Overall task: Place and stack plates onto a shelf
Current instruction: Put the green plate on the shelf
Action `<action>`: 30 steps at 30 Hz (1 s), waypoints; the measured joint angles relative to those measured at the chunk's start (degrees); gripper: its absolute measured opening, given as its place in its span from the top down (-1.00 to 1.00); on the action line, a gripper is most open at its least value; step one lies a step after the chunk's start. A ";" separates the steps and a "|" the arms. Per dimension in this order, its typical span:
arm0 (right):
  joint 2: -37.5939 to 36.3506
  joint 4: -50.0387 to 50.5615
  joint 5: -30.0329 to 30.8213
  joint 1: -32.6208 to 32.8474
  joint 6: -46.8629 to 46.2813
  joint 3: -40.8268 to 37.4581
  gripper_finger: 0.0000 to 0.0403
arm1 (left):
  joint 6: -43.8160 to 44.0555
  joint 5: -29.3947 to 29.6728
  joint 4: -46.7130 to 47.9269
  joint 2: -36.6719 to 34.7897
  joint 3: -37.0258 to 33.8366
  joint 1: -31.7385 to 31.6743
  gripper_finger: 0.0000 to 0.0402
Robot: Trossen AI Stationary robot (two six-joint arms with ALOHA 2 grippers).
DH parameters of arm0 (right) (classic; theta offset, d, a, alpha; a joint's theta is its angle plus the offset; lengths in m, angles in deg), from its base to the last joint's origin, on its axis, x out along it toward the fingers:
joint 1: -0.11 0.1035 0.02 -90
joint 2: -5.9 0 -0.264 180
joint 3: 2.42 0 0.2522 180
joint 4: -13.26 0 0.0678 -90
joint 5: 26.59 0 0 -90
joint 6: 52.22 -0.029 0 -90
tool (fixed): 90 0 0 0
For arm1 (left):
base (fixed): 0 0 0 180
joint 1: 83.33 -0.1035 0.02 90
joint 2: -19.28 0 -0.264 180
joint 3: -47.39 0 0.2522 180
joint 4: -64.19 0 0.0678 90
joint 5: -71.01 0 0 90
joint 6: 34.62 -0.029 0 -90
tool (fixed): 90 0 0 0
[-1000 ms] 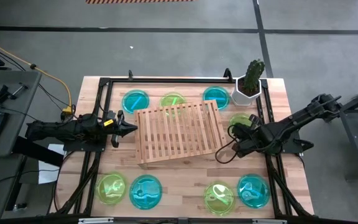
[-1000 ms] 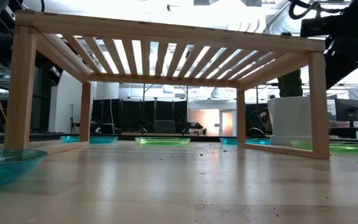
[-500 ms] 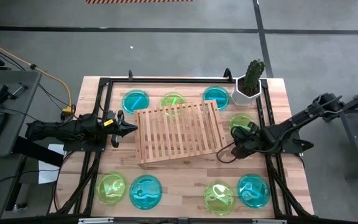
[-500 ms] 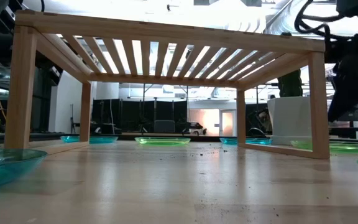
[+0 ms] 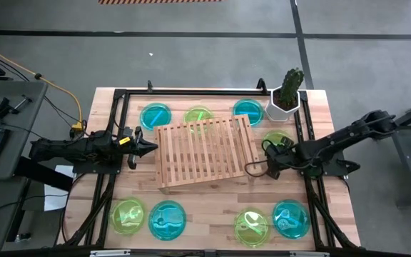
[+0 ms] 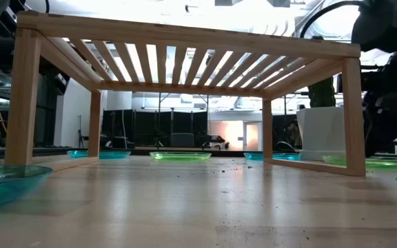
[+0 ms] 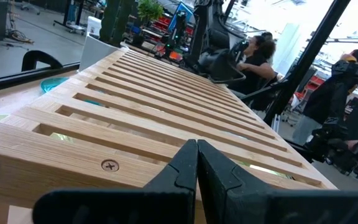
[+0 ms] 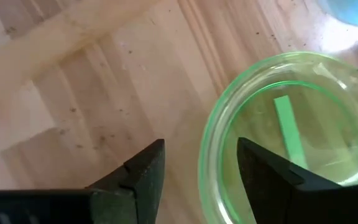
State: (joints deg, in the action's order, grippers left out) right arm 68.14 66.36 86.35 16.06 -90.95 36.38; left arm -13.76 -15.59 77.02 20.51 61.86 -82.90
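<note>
The wooden slat shelf (image 5: 205, 153) stands mid-table on its legs (image 6: 353, 117). Plates lie flat on the table around it: cyan (image 5: 155, 116), green (image 5: 198, 115) and cyan (image 5: 247, 111) behind it, several more along the near edge. A green plate (image 5: 280, 138) lies at the shelf's right end. My right gripper (image 5: 271, 154) is open low over that plate; in the right wrist view the gripper (image 8: 201, 165) has the plate's rim (image 8: 207, 163) between its fingers, untouched. My left gripper (image 5: 151, 148) is shut at the shelf's left end. My left gripper points its shut fingertips (image 7: 196, 163) level, from the table's left, at the shelf's left end rail (image 7: 107, 165). Whether they touch the wood, I cannot tell.
A potted cactus (image 5: 287, 98) stands at the far right corner, close behind the green plate. Black frame rails (image 5: 123, 107) run along the table's sides. Near-edge plates: green (image 5: 128, 215), cyan (image 5: 167, 219), green (image 5: 251, 225), cyan (image 5: 290, 218). People sit beyond the table (image 7: 253, 53).
My right gripper has come down toward the green plate at the shelf's right end. The shelf and the plates have stayed where they were.
</note>
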 joint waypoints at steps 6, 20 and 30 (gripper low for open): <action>1.90 -0.04 0.18 -2.39 1.69 0.00 0.10 | 0.01 0.00 0.00 0.00 0.00 -0.01 1.00; 9.58 -0.89 0.93 -2.52 3.01 0.17 0.26 | 0.00 0.00 0.00 0.00 0.00 -0.02 1.00; 10.63 -0.06 1.49 -2.56 0.84 0.10 0.95 | 0.00 -0.01 0.00 -0.01 0.00 -0.01 1.00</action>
State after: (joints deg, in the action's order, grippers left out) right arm 78.76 66.30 87.84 13.49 -90.11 36.48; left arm -13.76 -15.60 77.02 20.50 61.86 -82.91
